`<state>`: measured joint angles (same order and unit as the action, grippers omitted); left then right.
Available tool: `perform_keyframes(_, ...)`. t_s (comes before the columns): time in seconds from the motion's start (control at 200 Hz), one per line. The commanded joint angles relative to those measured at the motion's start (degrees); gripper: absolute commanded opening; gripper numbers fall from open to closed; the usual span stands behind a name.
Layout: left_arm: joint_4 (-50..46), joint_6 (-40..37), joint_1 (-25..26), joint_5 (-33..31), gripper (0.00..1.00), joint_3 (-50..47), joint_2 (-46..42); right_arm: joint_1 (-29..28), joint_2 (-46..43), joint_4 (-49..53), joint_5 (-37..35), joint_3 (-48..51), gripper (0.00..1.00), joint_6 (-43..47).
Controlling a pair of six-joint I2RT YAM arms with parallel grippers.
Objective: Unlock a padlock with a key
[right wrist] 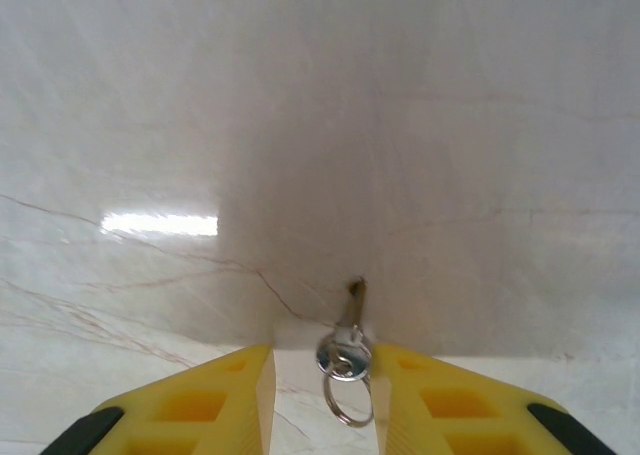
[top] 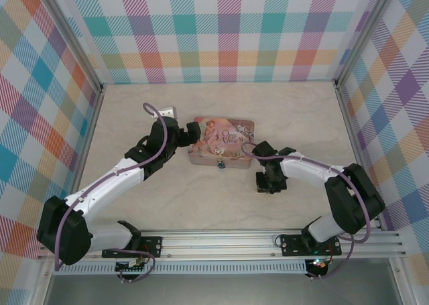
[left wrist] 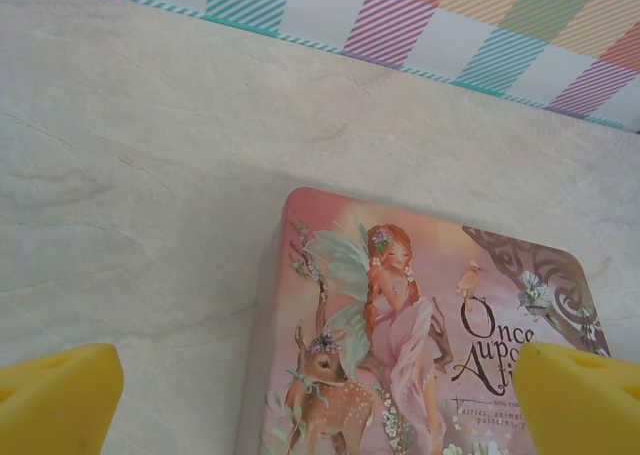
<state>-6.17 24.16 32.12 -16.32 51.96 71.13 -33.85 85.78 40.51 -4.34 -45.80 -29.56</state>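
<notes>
From the top external camera I saw the padlock (top: 220, 164) against the near long side of the tin (top: 221, 141), the left gripper (top: 190, 134) at the tin's left end and the right gripper (top: 268, 184) pointed down at the table (top: 301, 110) off the tin's right near corner. On the left wrist camera its yellow fingers (left wrist: 55, 400) stood spread wide and held nothing above that end of the tin. On the right wrist camera the fingers (right wrist: 200, 405) were only narrowly parted, straddling but not clamping the key (right wrist: 350, 325) and its ring (right wrist: 347, 395) on the table.
</notes>
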Motion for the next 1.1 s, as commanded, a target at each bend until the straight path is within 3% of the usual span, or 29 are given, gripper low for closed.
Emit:
perform_keyframes(0.0, -1.6, -1.0, -0.3, -1.5, 1.00, 0.0, -1.8, -0.4, 0.2, -0.2, -0.8, -1.3, 0.32, 0.2)
perform_keyframes(0.52, -1.6, -1.1, -0.3, -1.8, 1.00, 0.8, -0.8, -0.4, -0.4, 2.0, -2.0, -0.7, 0.34, -0.2)
perform_keyframes(1.095, -2.0, -1.0, -0.3, -1.5, 1.00, 1.6, -0.3, -0.5, 3.2, 0.8, 0.2, 0.9, 0.25, 0.0)
